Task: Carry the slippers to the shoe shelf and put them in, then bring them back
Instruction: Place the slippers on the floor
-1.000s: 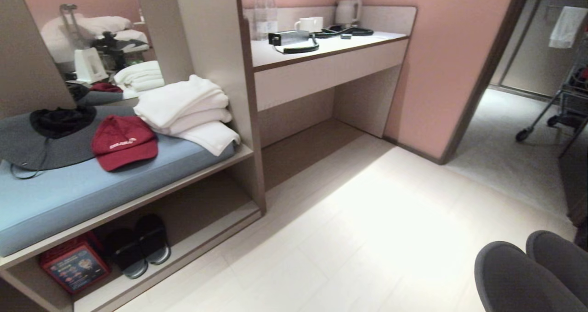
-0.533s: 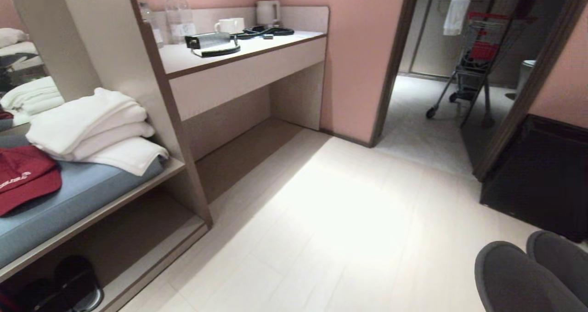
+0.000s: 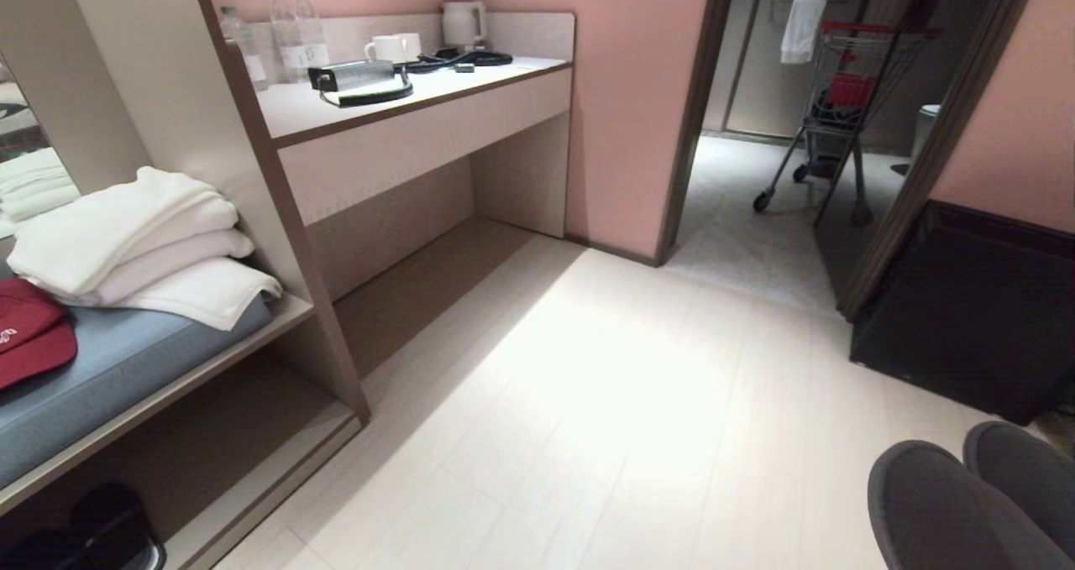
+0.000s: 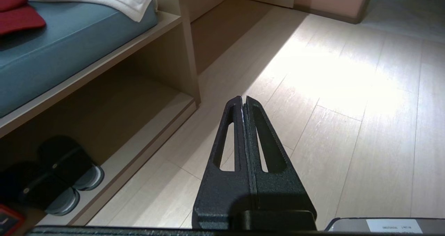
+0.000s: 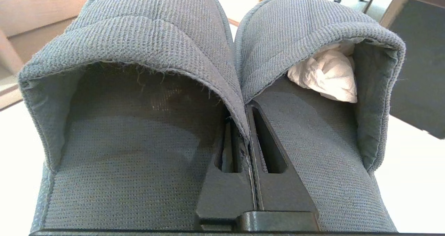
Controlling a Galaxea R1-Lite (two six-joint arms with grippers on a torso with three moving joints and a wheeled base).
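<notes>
Looking at the right wrist view, the right gripper (image 5: 247,124) had its fingers clamped together on the inner edges of both slippers (image 5: 139,90), pinching the pair side by side where the two uppers met. One slipper had a wad of white paper (image 5: 326,76) stuffed in its toe, the other opening was just dark. In the head view the same slippers (image 3: 974,503) sat in the lower right corner of the frame, toes rounded away from the camera, off the pale floor (image 3: 588,402).

The left gripper (image 4: 244,102) was holding nothing, fingers pressed tight together and pointing out over the floorboards in the middle of its own view.

The shelf (image 3: 252,444) was way over at the lower left of the head frame, well apart from the slippers. A pair of black slides (image 4: 59,173) sat inside it, lower left in the left wrist view. Above it was a blue cushion (image 3: 117,368) with a stack of white towels (image 3: 143,251) and a red cap (image 3: 29,343) at the left edge. Upper left of centre had the desk (image 3: 403,108) with bottles (image 3: 290,37), mugs (image 3: 390,47) and a kettle (image 3: 464,23). Through the doorway at upper right stood a cart (image 3: 840,100).
</notes>
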